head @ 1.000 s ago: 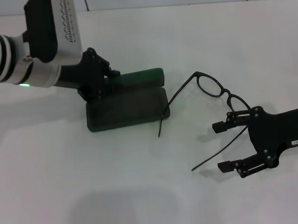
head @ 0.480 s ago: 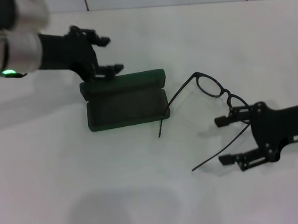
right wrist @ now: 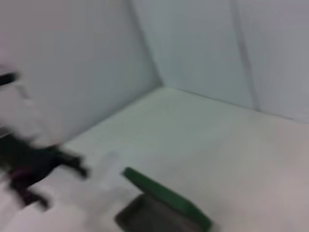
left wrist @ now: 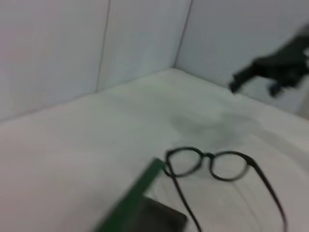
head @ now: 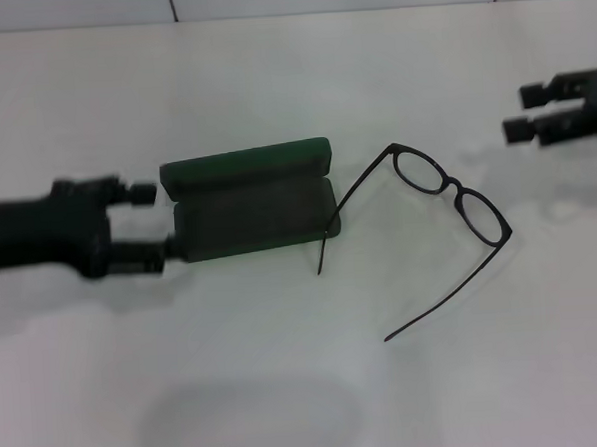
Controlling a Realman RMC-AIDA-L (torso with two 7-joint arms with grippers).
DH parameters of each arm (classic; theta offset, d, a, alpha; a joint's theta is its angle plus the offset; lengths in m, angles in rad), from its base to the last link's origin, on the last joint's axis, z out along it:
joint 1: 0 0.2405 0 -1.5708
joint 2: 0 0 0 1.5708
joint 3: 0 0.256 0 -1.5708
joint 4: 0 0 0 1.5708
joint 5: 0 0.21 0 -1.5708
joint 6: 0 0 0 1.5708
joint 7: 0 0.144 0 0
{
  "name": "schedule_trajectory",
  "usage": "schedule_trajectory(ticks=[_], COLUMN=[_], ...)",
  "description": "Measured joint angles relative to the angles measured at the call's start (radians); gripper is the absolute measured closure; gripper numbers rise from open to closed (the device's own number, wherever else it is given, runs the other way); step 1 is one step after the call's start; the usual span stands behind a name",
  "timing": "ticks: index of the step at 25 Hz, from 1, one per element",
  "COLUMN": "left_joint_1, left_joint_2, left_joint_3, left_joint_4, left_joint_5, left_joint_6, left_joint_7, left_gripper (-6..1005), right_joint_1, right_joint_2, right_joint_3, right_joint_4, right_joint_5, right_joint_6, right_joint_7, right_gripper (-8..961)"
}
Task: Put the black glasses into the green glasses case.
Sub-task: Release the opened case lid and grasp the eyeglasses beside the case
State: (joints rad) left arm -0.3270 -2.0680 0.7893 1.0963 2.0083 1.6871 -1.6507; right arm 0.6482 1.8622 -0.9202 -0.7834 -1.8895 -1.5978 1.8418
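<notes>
The green glasses case [head: 249, 198] lies open left of centre, its lid standing up at the back and its dark lining showing. The black glasses [head: 447, 190] rest on the table to its right with both temple arms unfolded; one arm crosses the case's front right corner. My left gripper [head: 144, 228] is well above the table at the case's left end, open, with nothing between its fingers. My right gripper [head: 529, 109] is far off at the back right, open and holding nothing. The left wrist view shows the glasses [left wrist: 212, 164] beside the case lid [left wrist: 130, 203]. The right wrist view shows the case [right wrist: 164, 205].
A white table [head: 307, 383] carries everything, with white walls behind it. Bare table lies in front of the case and the glasses. In the left wrist view the right gripper [left wrist: 273, 72] shows far off, and in the right wrist view the left gripper [right wrist: 34, 169].
My left gripper has swung from behind the case lid round to the case's left end. My right gripper has drawn back from the glasses to the back right. Glasses and case have stayed put.
</notes>
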Motion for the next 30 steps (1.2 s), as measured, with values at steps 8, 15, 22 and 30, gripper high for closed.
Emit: schedule_trajectory(ticks=[8, 15, 22, 30], left_joint_1=[0.05, 0.056, 0.048, 0.048], left_joint_2=[0.019, 0.035, 0.036, 0.037], left_joint_3=[0.005, 0.008, 0.005, 0.004], left_joint_4=[-0.154, -0.182, -0.209, -0.211], left_joint_5=[0.0, 0.021, 0.046, 0.047], left_joint_6=[0.063, 0.076, 0.078, 0.075], left_joint_7=[0.177, 0.24, 0.285, 0.298], left_gripper=[107, 107, 107, 108], right_joint_1=[0.239, 0.506, 0.552, 0.528], right_joint_2=[-0.065, -0.009, 0.087, 0.123], right_joint_3=[-0.014, -0.035, -0.08, -0.152], right_joint_4=[0.045, 0.221, 0.227, 0.241], right_joint_5=[-0.354, -0.648, -0.757, -0.761], right_joint_6=[0.017, 0.025, 0.092, 0.169], right_joint_7=[0.478, 0.637, 0.677, 0.711], right_gripper=[112, 145, 177, 215])
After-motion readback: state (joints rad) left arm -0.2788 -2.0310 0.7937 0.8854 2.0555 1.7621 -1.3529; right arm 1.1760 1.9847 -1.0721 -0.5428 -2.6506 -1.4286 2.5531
